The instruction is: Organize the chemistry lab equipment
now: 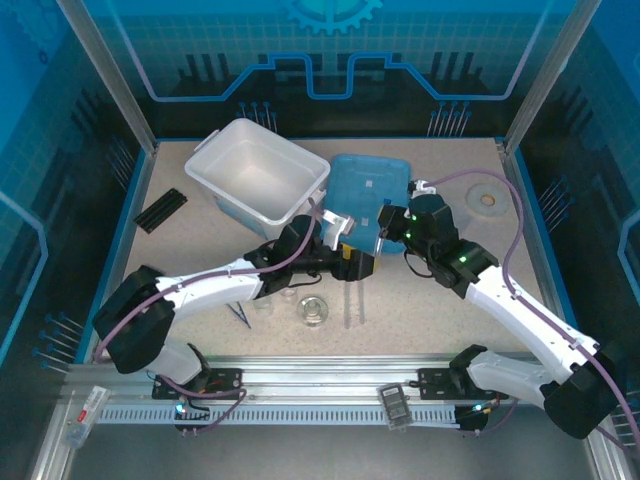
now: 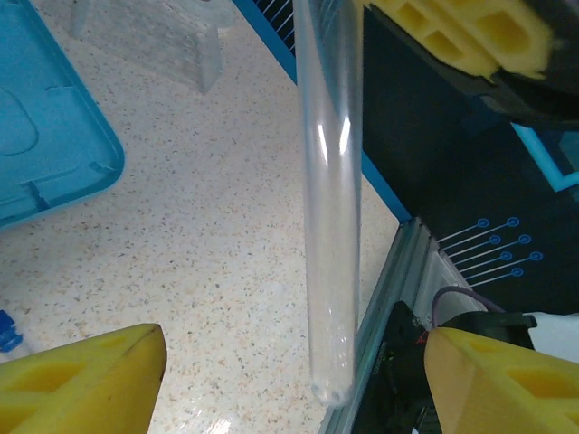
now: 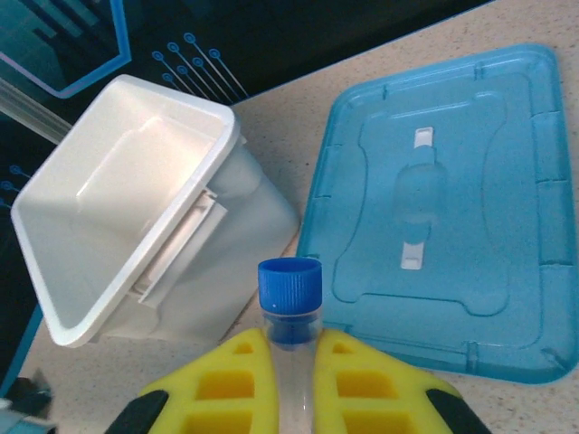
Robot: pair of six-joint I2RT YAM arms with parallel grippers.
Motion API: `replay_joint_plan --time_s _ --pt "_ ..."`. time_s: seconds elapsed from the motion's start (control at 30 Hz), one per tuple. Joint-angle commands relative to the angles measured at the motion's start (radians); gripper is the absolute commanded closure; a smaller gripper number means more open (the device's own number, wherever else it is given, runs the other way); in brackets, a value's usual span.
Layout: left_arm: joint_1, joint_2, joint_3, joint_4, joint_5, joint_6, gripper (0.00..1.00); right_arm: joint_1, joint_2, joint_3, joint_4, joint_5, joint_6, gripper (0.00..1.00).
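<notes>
Left gripper [image 2: 294, 348] first: its yellow fingers [image 2: 81, 380] are spread wide, one on each side of the clear tube [image 2: 330, 199], and neither one is touching it. The tube runs straight down the gap, a bit closer to the finger on the right of the wrist view. Its rounded closed end is about level with the fingertips, up above the speckled table [image 2: 199, 226]. Moving right, the right gripper [image 3: 291, 348] has its fingers squeezed tight on the top of that same tube, just under the blue cap [image 3: 289, 287], which pokes out past the tips. Beyond it, a white bin [image 3: 136, 208] sits just beside a flat blue lid [image 3: 434, 208].
</notes>
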Motion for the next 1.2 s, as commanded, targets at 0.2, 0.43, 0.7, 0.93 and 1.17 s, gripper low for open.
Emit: replay_joint_plan --time_s 0.2,0.43,0.7,0.93,1.17 --pt "0.002 0.033 0.04 0.086 0.047 -0.057 0.33 0.038 -0.014 -0.024 0.099 0.016 0.084 0.91" --pt "0.003 0.032 0.041 0.087 0.039 -0.056 0.46 0.043 -0.005 -0.03 0.104 0.023 0.096 0.91" --pt "0.003 0.017 0.031 0.076 0.033 -0.046 0.64 0.049 -0.017 -0.064 0.121 0.034 0.108 0.91" --pt "0.005 -0.009 0.024 0.036 -0.003 -0.008 0.81 0.052 -0.029 -0.079 0.119 0.035 0.111 0.9" --pt "0.012 -0.017 0.034 -0.02 -0.003 0.042 0.85 0.053 -0.04 -0.085 0.115 0.027 0.112 0.89"
